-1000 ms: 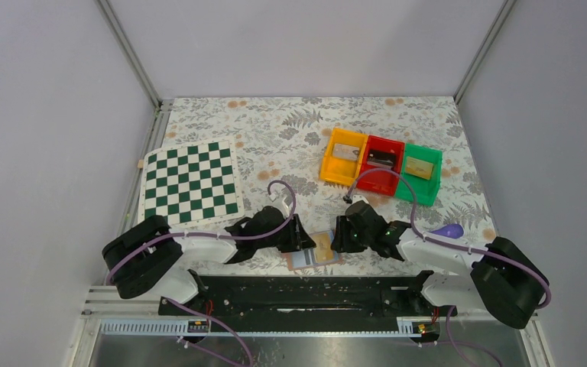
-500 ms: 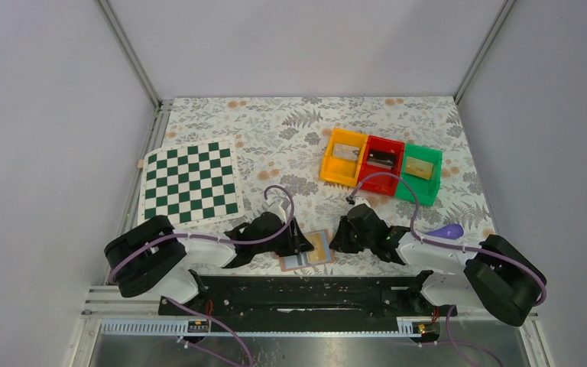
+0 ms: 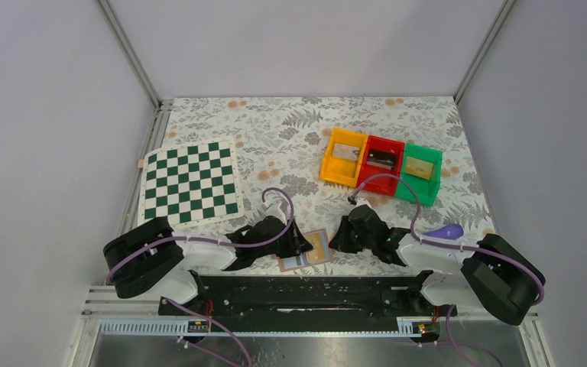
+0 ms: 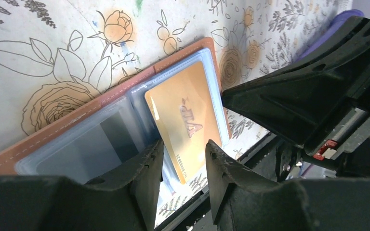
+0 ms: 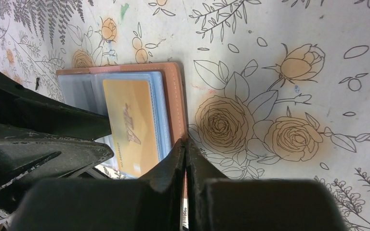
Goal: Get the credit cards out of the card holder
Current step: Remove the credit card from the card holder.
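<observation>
Gold VIP card (image 4: 185, 120) lay near-far in card holder (image 4: 77, 108), near end between released left hand (image 4: 184, 147); right hand (image 5: 185, 144) pinched holder's right edge.

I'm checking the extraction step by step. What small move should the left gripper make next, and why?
Probably close the left gripper on the yellow card. Its open fingers straddle the card's near end, which appears to poke out of the card holder sleeve. The right gripper seems shut on the holder's right edge, pinning it for a pull.
</observation>
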